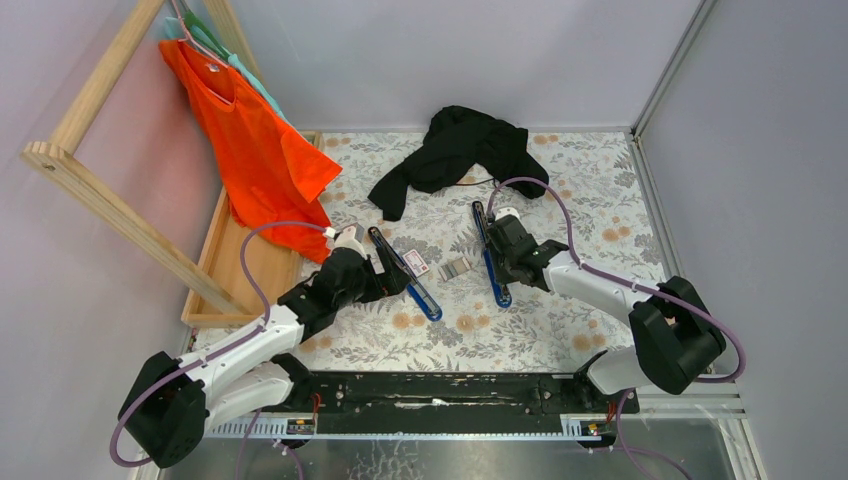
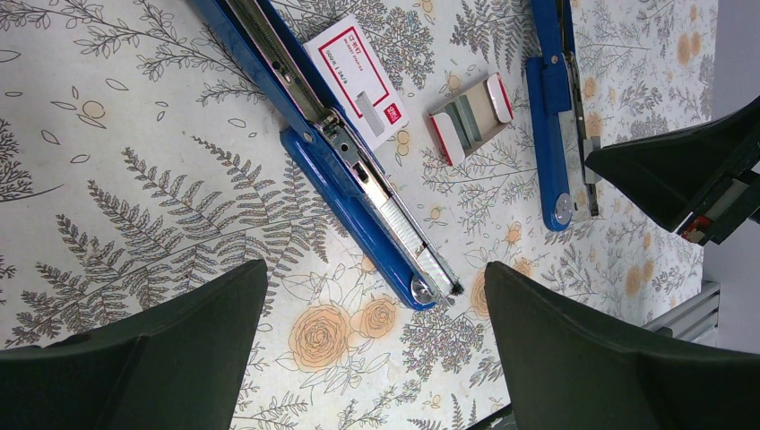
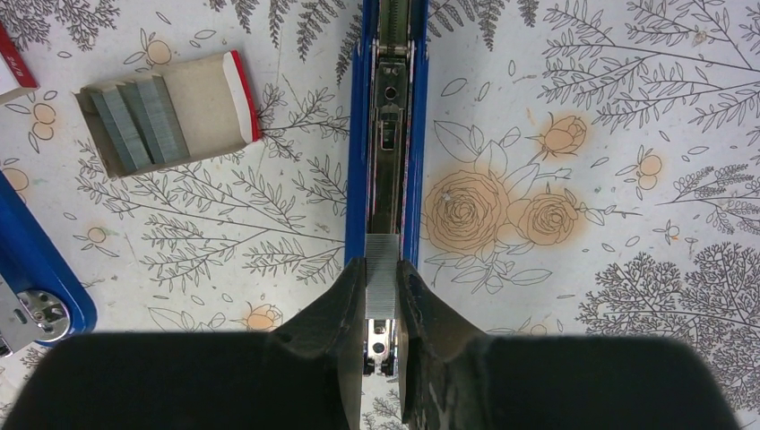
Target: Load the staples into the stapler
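Grey staple strip sits in the right gripper's jaws over the open stapler; the left gripper's jaws gape, empty. Seating it likely needs straight alignment

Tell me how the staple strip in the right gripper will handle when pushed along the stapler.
The staple strip, thin and finely ridged, is probably stiff yet brittle, apt to snap if bent. Pinched by the right gripper over the stapler and its metal channel, it likely slides easily.

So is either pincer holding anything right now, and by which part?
Right pincer pinches a staple strip by its sides; left pincer holds nothing.
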`<state>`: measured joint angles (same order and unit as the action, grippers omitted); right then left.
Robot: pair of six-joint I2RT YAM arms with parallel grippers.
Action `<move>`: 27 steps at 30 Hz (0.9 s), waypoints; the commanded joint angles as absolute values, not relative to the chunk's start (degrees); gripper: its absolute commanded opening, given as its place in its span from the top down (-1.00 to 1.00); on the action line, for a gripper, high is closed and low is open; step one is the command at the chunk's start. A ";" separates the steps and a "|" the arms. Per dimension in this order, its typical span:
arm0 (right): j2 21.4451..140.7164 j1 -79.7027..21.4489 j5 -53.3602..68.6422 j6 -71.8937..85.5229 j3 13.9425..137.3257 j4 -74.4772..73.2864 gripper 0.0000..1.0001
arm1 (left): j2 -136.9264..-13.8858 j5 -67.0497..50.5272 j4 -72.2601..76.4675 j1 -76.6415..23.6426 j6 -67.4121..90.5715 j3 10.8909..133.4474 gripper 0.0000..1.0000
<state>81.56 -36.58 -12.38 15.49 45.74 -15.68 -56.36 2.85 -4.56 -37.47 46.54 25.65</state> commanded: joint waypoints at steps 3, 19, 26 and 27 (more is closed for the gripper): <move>80.84 -36.04 -12.83 15.73 46.24 -16.95 0.70 | -56.37 2.97 -1.80 -37.54 45.97 27.21 -0.95; 83.17 -36.04 -10.89 15.59 46.16 -16.64 0.67 | -56.54 2.91 -1.90 -37.53 45.97 27.35 -0.95; 82.99 -36.03 -10.88 15.63 46.41 -16.83 0.55 | -57.03 2.74 -1.59 -37.53 45.96 27.56 -0.95; 82.72 -36.03 -10.91 15.62 46.53 -16.82 0.52 | -57.02 2.68 -1.58 -37.53 45.97 27.52 -0.95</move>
<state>82.59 -36.51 -12.23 15.46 45.74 -16.36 -56.73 2.83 -4.56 -37.47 46.54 25.65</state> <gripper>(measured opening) 0.220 0.977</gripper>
